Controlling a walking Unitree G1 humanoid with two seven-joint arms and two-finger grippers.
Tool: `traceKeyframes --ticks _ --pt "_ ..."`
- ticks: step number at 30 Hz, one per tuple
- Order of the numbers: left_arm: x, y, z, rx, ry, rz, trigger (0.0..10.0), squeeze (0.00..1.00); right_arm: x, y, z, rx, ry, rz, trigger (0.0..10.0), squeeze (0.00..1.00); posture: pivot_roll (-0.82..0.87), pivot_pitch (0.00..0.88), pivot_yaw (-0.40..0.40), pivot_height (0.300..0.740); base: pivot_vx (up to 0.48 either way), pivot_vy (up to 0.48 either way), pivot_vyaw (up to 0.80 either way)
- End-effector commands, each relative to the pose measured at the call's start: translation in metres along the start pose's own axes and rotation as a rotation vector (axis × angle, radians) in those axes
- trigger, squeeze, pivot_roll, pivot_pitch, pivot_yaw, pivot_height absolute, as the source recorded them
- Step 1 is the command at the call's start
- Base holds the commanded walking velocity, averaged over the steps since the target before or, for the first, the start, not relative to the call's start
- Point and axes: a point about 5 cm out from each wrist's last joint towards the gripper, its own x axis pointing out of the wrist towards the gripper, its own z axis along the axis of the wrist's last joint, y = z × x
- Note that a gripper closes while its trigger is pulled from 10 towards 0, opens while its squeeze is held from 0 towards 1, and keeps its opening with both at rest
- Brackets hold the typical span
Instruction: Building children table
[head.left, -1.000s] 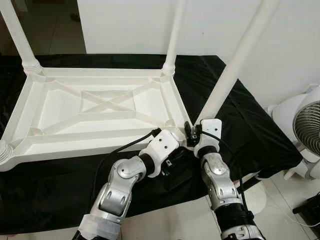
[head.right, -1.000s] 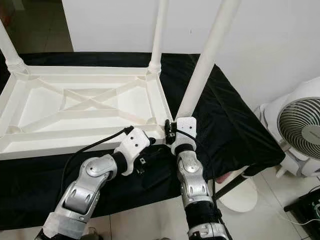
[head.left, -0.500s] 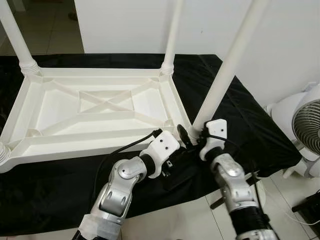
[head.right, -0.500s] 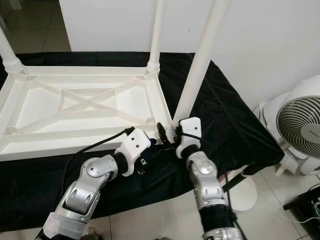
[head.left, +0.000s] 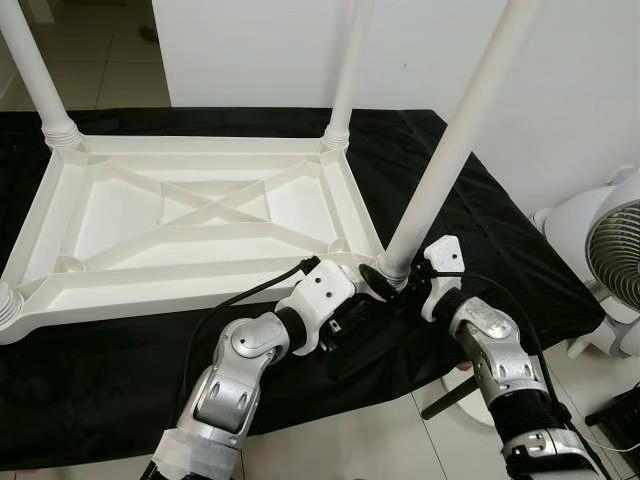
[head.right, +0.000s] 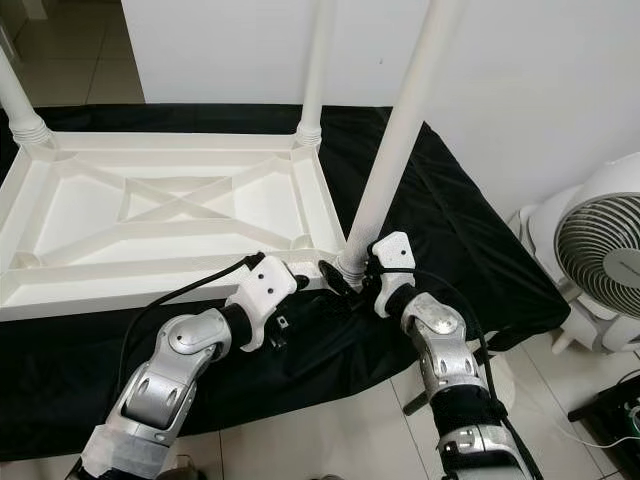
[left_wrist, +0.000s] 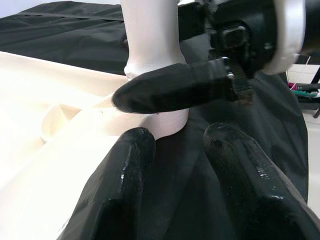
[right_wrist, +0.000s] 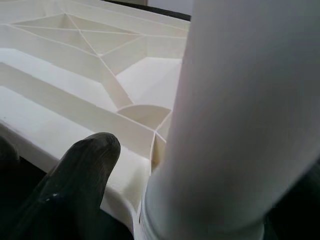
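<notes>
Our right wrist has swung outward around the near-corner leg.

Right gripper (head.right: 352, 277) stands open around the tall white plastic leg (head.left: 455, 150) at the upturned white tabletop (head.left: 200, 215), likely to twist it tight; left gripper (left_wrist: 175, 165) waits open beside.

White wall (head.left: 250, 50), tiled floor (head.left: 370, 440), white fan (head.right: 595, 250) at right.

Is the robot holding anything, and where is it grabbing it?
The right gripper holds nothing, open around the near-right table leg at its bottom end, by the tabletop corner. The left gripper is open beside it, holding nothing.
</notes>
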Motion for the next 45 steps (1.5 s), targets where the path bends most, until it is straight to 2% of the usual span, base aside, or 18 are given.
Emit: traceKeyframes --ticks 1,6,7,8,9,10,11,25,26,29,32,33,37,39,41,43,44,45 --pt "0.002 0.002 0.0 -0.012 0.0 0.071 10.0 0.0 0.002 0.0 -0.003 -0.013 0.016 0.024 10.0 0.0 0.08 0.037 -0.083 0.74 0.0 0.0 0.0" --pt "0.002 0.003 0.002 -0.009 -0.004 0.071 10.0 0.0 0.009 -0.001 -0.003 -0.033 0.02 0.044 10.0 0.0 0.08 0.039 -0.081 0.74 0.0 0.0 0.0" --pt "0.002 0.004 0.002 -0.008 -0.004 0.074 10.0 0.0 0.014 -0.003 -0.001 -0.034 0.012 0.058 3.5 0.0 0.09 0.04 -0.082 0.74 0.0 0.0 0.0" --pt "0.002 0.004 0.002 -0.008 -0.004 0.074 10.0 0.0 0.014 -0.003 -0.001 -0.034 0.012 0.058 3.5 0.0 0.09 0.04 -0.082 0.74 0.0 0.0 0.0" --pt "0.001 0.005 0.002 -0.007 -0.003 0.077 10.0 0.0 0.015 -0.004 -0.001 -0.038 0.019 0.062 2.7 0.0 0.09 0.04 -0.082 0.74 0.0 0.0 0.0" --pt "0.001 0.005 0.002 -0.007 -0.003 0.077 10.0 0.0 0.015 -0.004 -0.001 -0.038 0.019 0.062 2.7 0.0 0.09 0.04 -0.082 0.74 0.0 0.0 0.0" --pt "0.001 0.005 0.002 -0.007 -0.002 0.079 10.0 0.0 0.016 -0.004 -0.003 -0.03 0.026 0.071 0.0 0.0 0.09 0.041 -0.085 0.74 0.0 0.0 0.0" --pt "0.001 0.004 0.003 -0.014 -0.006 0.091 10.0 0.0 0.006 0.0 -0.016 0.059 0.021 0.05 0.0 0.0 0.08 0.049 -0.099 0.74 0.0 0.0 0.0" --pt "0.001 0.003 0.002 -0.018 -0.007 0.09 10.0 0.0 0.006 0.003 -0.017 0.076 0.02 0.017 10.0 0.0 0.08 0.051 -0.1 0.74 0.0 0.0 0.0" --pt "0.001 0.003 0.002 -0.021 -0.006 0.089 10.0 0.0 0.006 0.007 -0.016 0.088 0.014 -0.025 10.0 0.0 0.08 0.054 -0.099 0.74 0.0 0.0 0.0" --pt "0.001 -0.001 0.001 -0.029 -0.003 0.078 10.0 0.0 0.007 0.019 -0.009 0.079 -0.011 -0.176 10.0 0.0 0.07 0.061 -0.094 0.74 0.0 0.0 0.0" --pt "0.001 -0.001 0.001 -0.029 -0.003 0.078 10.0 0.0 0.007 0.019 -0.009 0.079 -0.011 -0.176 10.0 0.0 0.07 0.061 -0.094 0.74 0.0 0.0 0.0" --pt "0.0 -0.002 0.0 -0.029 0.0 0.069 10.0 0.0 0.002 0.017 -0.004 0.086 0.015 -0.496 10.0 0.0 0.07 0.066 -0.093 0.74 0.0 0.0 0.0" --pt "0.0 -0.002 0.0 -0.029 0.001 0.069 10.0 0.0 0.0 0.017 -0.005 0.084 0.032 -0.553 10.0 0.0 0.07 0.066 -0.093 0.74 0.0 0.0 0.0" --pt "0.0 -0.002 0.0 -0.031 0.001 0.068 10.0 0.0 -0.006 0.018 -0.009 0.092 0.063 -0.692 10.0 0.0 0.07 0.063 -0.095 0.74 0.0 0.0 0.0" --pt "0.001 -0.002 0.0 -0.031 0.001 0.067 10.0 0.0 -0.008 0.023 -0.01 0.107 0.08 -0.741 10.0 0.0 0.07 0.063 -0.095 0.74 0.0 0.0 0.0" --pt "0.001 -0.003 -0.001 -0.034 0.0 0.066 10.0 0.0 -0.004 0.035 -0.01 0.142 0.076 -0.707 10.0 0.0 0.06 0.061 -0.093 0.74 0.0 0.0 0.0" --pt "0.001 -0.003 -0.001 -0.034 0.0 0.066 10.0 0.0 -0.004 0.035 -0.01 0.142 0.076 -0.707 10.0 0.0 0.06 0.061 -0.093 0.74 0.0 0.0 0.0"
